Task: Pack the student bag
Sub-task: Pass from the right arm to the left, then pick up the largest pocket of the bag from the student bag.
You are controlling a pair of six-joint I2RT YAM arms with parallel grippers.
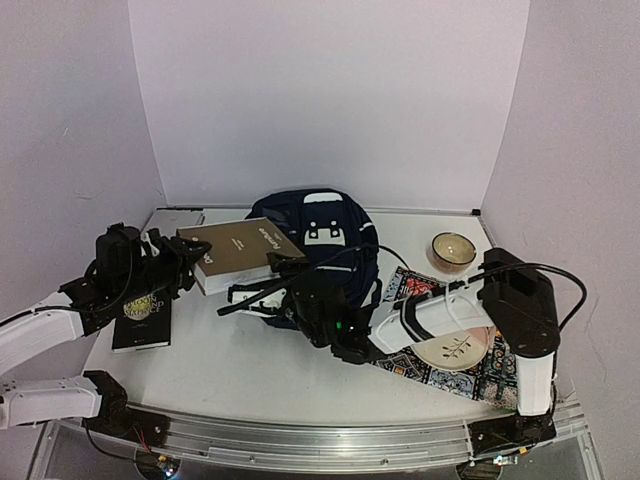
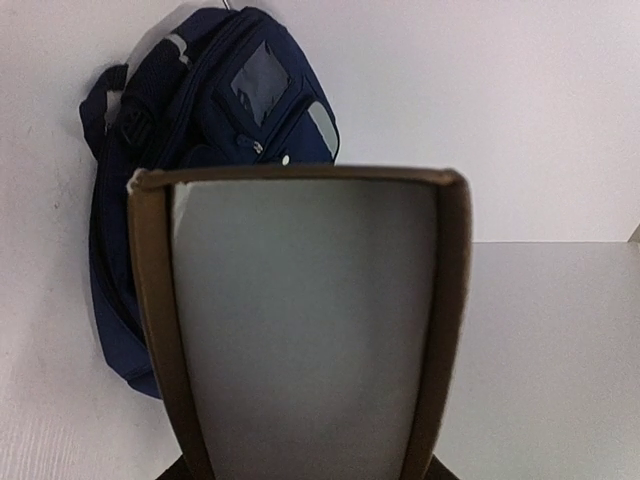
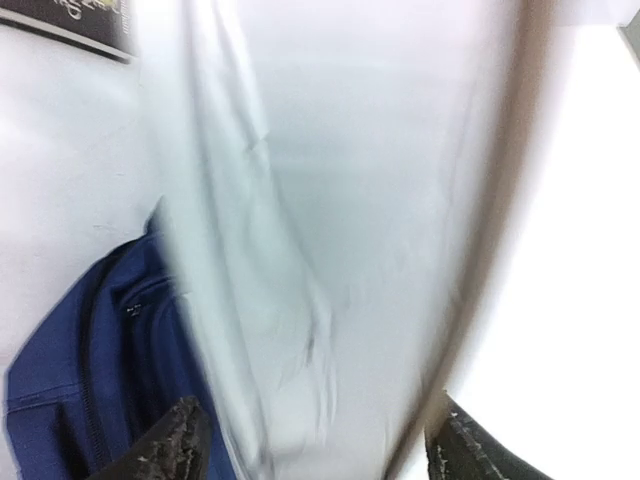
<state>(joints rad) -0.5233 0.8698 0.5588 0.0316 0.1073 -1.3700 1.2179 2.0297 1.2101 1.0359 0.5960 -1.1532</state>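
The student bag [image 1: 345, 215] lies at the back middle of the table [image 1: 260, 375], near the rear wall, its white buckle patches facing up and dark straps trailing off its near edge. A tan hardcover book [image 1: 240, 252] stretches across the bag's left side, page edges toward the front; whether it rests on the fabric cannot be told. The left gripper [image 1: 188, 252] is at the book's left end. Its arm reaches in low from the left edge with the wrist turned toward the bag, and in the left wrist view the page block and both brown covers fill the space between its jaws, which clamp the book. The right arm rises from its base at the near right corner, bends at the elbow and runs its forearm leftward just above the table, bringing the right gripper [image 1: 292, 287] to the book's near right corner in front of the bag. In the right wrist view the blurred pages stand between its dark fingertips [image 3: 165, 445], but I cannot tell whether they press the book or stand just off it. A black book with gold lettering [image 1: 140, 318] lies flat to the left. At the right, a patterned mat [image 1: 412, 290] carries a pale plate [image 1: 452, 350], with a small bowl [image 1: 452, 250] behind it.
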